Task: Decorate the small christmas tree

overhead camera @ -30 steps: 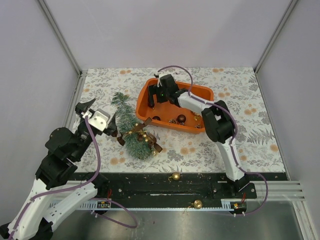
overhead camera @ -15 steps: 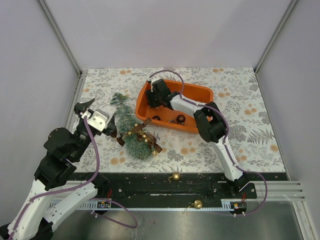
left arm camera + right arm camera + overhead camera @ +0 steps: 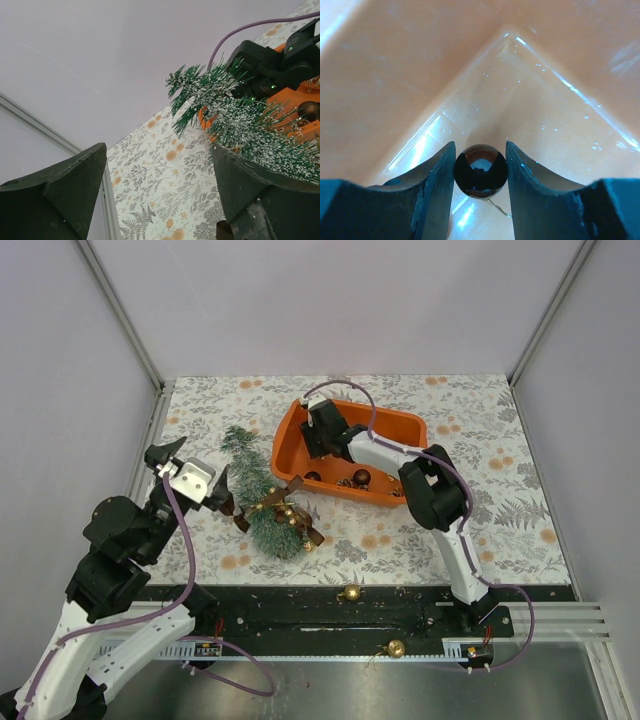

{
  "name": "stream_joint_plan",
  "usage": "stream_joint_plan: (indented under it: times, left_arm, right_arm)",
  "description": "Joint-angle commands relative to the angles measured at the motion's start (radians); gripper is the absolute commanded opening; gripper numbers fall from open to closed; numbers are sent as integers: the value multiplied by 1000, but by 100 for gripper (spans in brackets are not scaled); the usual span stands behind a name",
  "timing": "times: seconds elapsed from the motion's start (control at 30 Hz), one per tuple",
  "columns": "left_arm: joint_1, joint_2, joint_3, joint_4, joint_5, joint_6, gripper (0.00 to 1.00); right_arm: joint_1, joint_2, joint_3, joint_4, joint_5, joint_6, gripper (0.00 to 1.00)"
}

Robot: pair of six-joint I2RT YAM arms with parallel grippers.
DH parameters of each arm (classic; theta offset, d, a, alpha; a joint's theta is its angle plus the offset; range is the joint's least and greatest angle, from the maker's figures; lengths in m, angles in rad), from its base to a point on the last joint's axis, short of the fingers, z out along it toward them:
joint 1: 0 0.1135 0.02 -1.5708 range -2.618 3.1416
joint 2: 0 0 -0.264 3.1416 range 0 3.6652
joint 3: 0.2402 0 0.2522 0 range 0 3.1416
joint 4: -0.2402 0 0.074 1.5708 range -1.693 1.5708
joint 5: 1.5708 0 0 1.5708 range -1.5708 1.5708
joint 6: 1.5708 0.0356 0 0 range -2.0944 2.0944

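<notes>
Top view: the left gripper point(image 3: 193, 475) hovers wide open and empty, just left of the small christmas tree point(image 3: 262, 495), which lies on its side on the floral table cover point(image 3: 500, 490), its tip pointing away from the arms. The right gripper point(image 3: 318, 445) reaches down into the left end of the orange tray point(image 3: 400, 425), near the tray's wall. Bare cover lies right of the tray.

Left wrist view: both dark fingers point(image 3: 60, 195) stand far apart, with frosted needles just beside the right one.

Right wrist view: the fingers point(image 3: 432, 195) clamp a dark red bauble point(image 3: 480, 171) on both sides in the tray's corner, walls close around.
</notes>
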Motion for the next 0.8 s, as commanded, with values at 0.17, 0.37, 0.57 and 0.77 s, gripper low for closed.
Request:
stream_joint_plan:
  times: [0.17, 0.37, 0.57, 0.77]
  left_arm:
    - [10, -19, 57, 24, 10, -14, 91]
    - [9, -48, 37, 25, 18, -19, 91]
    - [10, -82, 10, 38, 35, -23, 92]
    - [9, -85, 5, 42, 62, -28, 92]
  right_arm:
    - [-14, -412, -50, 27, -60, -29, 39]
    - [-14, -631, -126, 26, -238, 57, 39]
    - [-15, -795, -208, 118, -455, 184, 42]
    - [-3, -868, -266, 380, -656, 390, 43]
